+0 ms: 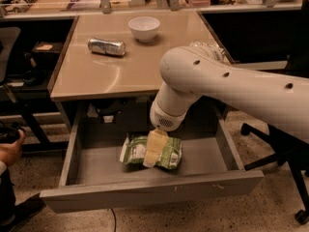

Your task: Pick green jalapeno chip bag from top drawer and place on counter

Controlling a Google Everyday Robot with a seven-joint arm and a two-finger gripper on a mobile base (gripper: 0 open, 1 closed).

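**Looking into the open top drawer: gripper down at the chip bag**

From my station I see the top drawer pulled out from under the counter, with its plain grey front panel nearest the camera. The green jalapeno chip bag lies flat on the drawer floor, near the middle and a little toward the back. It is crinkled, with its white label panel facing left.

The robot's white arm comes in from the right, crosses the counter's front right corner and bends down into the drawer. The gripper, cream-coloured, points down and sits over the middle of the bag, so green foil shows on both sides of it. It looks to be touching the bag, but I cannot tell from this view whether it is spread wide, narrowed, or gripping the foil.

On the counter a silver can lies on its side toward the back left, and a white bowl stands upright just beyond it to the right; the two are apart. A person's hand shows at the left edge, and the base of an office chair stands on the floor to the right of the drawer.
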